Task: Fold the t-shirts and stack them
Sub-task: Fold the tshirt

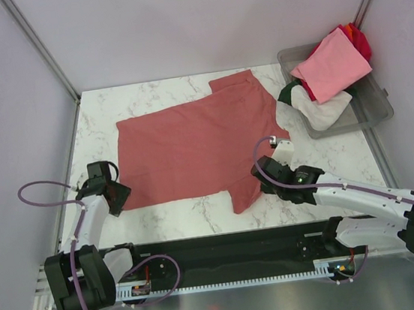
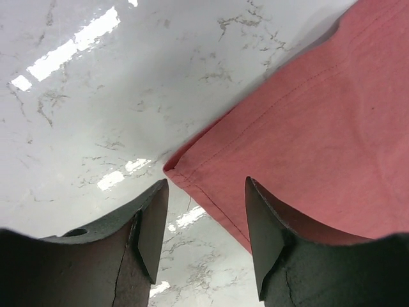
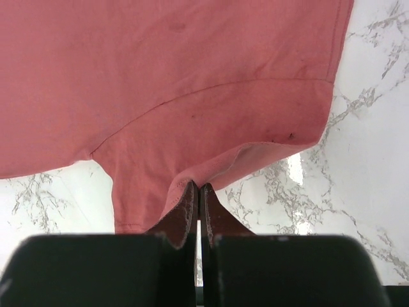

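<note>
The dusty brick-red t-shirt (image 1: 194,145) lies spread flat on the marble table (image 1: 154,93). My left gripper (image 1: 114,199) is open at the shirt's near left corner (image 2: 176,167), which lies on the table between and just ahead of its fingertips; the right finger (image 2: 265,224) is over the cloth. My right gripper (image 1: 260,169) is shut on the hem of the near sleeve (image 3: 192,176), which is lifted into a small fold at the fingertips (image 3: 189,201). More t-shirts, light pink (image 1: 332,64), bright red (image 1: 360,40), white (image 1: 321,111) and dark green (image 1: 287,92), are heaped in the tub.
A clear grey plastic tub (image 1: 375,108) stands at the table's far right corner. Pale walls and metal posts enclose the table. The black rail (image 1: 227,254) with the arm bases runs along the near edge.
</note>
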{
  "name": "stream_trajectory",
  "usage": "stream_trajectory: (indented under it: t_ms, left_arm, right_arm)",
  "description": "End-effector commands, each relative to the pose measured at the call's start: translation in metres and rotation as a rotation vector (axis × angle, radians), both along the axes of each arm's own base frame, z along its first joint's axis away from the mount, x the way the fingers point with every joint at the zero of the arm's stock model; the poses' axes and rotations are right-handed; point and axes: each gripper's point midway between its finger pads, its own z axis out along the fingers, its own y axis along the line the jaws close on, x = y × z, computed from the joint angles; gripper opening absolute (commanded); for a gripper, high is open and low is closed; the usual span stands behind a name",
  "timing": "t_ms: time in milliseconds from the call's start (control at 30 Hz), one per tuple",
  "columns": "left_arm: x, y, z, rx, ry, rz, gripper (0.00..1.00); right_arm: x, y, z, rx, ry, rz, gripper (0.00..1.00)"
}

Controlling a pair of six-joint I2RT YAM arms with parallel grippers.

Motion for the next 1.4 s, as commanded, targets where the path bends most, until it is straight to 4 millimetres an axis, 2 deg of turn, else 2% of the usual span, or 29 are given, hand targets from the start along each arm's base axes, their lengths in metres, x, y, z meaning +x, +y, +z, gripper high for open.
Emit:
stream_trajectory:
  t_ms: [0, 167, 367, 433, 467, 533, 567, 600, 633, 833, 967, 1100, 1167, 1200, 1233, 1267, 1300, 1367]
  left_arm:
    - [-0.001, 0.011, 0.004, 0.038, 0.009, 0.064, 0.59]
    - [0.000, 0.009, 0.000, 0.022, 0.022, 0.065, 0.58]
    - [-0.006, 0.005, -0.021, -0.002, 0.088, 0.064, 0.56]
    - [-0.005, 0.003, -0.025, -0.016, 0.094, 0.062, 0.52]
    - [0.001, 0.003, -0.025, -0.017, 0.078, 0.061, 0.47]
    - [0.005, 0.002, -0.028, -0.028, 0.081, 0.058, 0.32]
    - [0.008, 0.002, -0.028, -0.029, 0.081, 0.056, 0.17]
    - [0.008, 0.002, -0.028, -0.029, 0.086, 0.055, 0.07]
    - [0.008, 0.002, -0.031, -0.033, 0.098, 0.051, 0.02]
    - [0.013, 0.001, -0.015, -0.024, 0.038, 0.024, 0.02]
    - [0.022, -0.003, 0.010, -0.037, -0.055, -0.002, 0.02]
    - [0.033, -0.007, 0.030, -0.056, -0.112, -0.017, 0.02]
    - [0.042, -0.009, 0.038, -0.071, -0.128, -0.020, 0.02]
    - [0.046, -0.010, 0.041, -0.081, -0.132, -0.020, 0.02]
    - [0.051, -0.014, 0.043, -0.108, -0.137, -0.022, 0.02]
    - [0.061, -0.015, 0.053, -0.120, -0.160, -0.025, 0.02]
    - [0.067, -0.016, 0.051, -0.136, -0.146, -0.021, 0.02]
    - [0.087, -0.018, 0.068, -0.163, -0.186, -0.018, 0.02]
  right_arm:
    - [0.007, -0.005, 0.008, -0.013, -0.055, -0.007, 0.00]
    - [0.006, -0.006, 0.005, -0.010, -0.049, -0.011, 0.00]
    - [0.004, -0.008, 0.006, -0.005, -0.051, -0.012, 0.00]
    - [0.004, -0.009, 0.006, -0.006, -0.053, -0.016, 0.00]
    - [0.004, -0.009, 0.006, -0.006, -0.054, -0.018, 0.00]
    - [0.003, -0.009, 0.005, -0.006, -0.048, -0.015, 0.00]
    - [0.003, -0.009, 0.006, -0.004, -0.049, -0.017, 0.00]
    - [0.002, -0.010, 0.006, -0.005, -0.045, -0.016, 0.00]
    - [0.003, -0.010, 0.007, -0.004, -0.050, -0.021, 0.00]
    - [0.006, -0.016, 0.023, -0.017, -0.083, -0.036, 0.00]
    - [0.016, -0.019, 0.039, -0.042, -0.123, -0.046, 0.00]
    - [0.037, -0.025, 0.061, -0.047, -0.146, -0.073, 0.00]
    - [0.060, -0.047, 0.076, -0.053, -0.153, -0.143, 0.00]
    - [0.064, -0.043, 0.082, -0.051, -0.163, -0.127, 0.00]
    - [0.075, -0.058, 0.088, -0.056, -0.169, -0.177, 0.00]
    - [0.083, -0.064, 0.094, -0.071, -0.176, -0.176, 0.00]
    - [0.097, -0.066, 0.110, -0.059, -0.201, -0.197, 0.00]
    - [0.115, -0.077, 0.125, -0.042, -0.208, -0.224, 0.00]
